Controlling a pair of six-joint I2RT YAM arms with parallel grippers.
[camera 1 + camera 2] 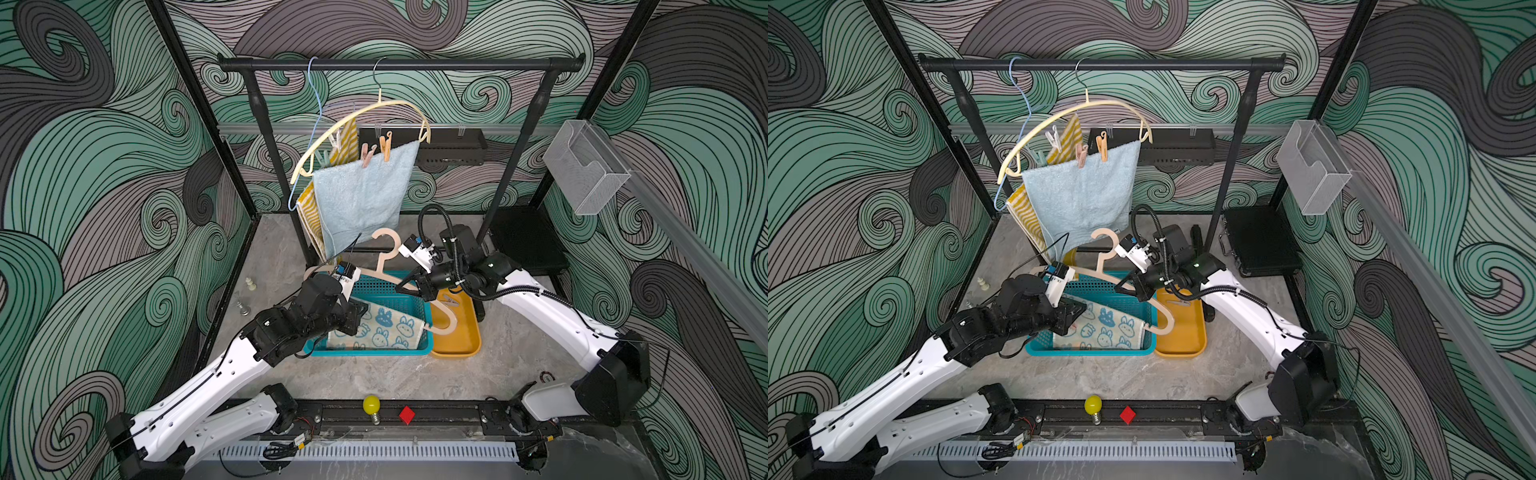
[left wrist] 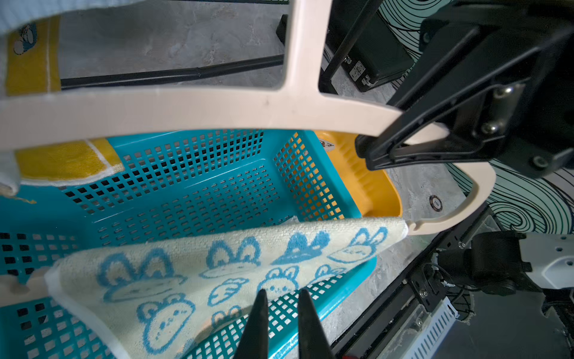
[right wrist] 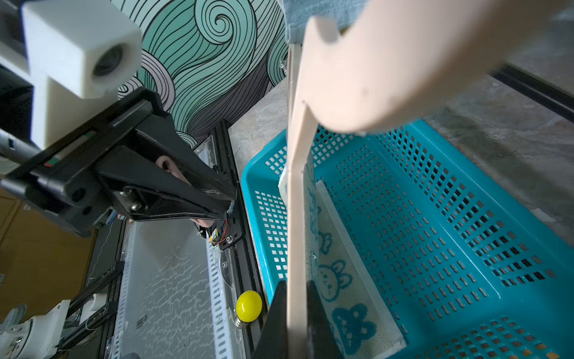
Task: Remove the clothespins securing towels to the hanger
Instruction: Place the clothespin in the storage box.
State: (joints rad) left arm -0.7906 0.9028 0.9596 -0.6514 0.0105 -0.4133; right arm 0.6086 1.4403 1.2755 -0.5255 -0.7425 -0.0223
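My right gripper (image 1: 415, 287) (image 3: 296, 286) is shut on one arm of a pink hanger (image 1: 384, 253) (image 2: 186, 112), holding it over the teal basket (image 1: 374, 353). The bunny towel (image 1: 382, 328) (image 2: 186, 270) hangs from this hanger into the basket with no pin showing on it. My left gripper (image 1: 360, 311) (image 2: 281, 293) is beside the towel's left end, and the right wrist view shows a pink clothespin (image 3: 167, 164) between its fingers. On the rack, pink (image 1: 368, 154) and orange (image 1: 387, 145) clothespins hold the light-blue towel (image 1: 361, 195). White clothespins (image 1: 336, 139) hold the yellow striped towel (image 1: 309, 212).
A yellow tray (image 1: 457, 345) right of the basket holds one pale clothespin (image 1: 451, 300). The black rack rail (image 1: 395, 64) carries a cream hanger (image 1: 374, 108) and a blue wire hanger (image 1: 318, 104). A yellow bulb (image 1: 371, 405) and a red cube (image 1: 407, 414) lie at the front, and chess pieces (image 1: 249, 284) at the left.
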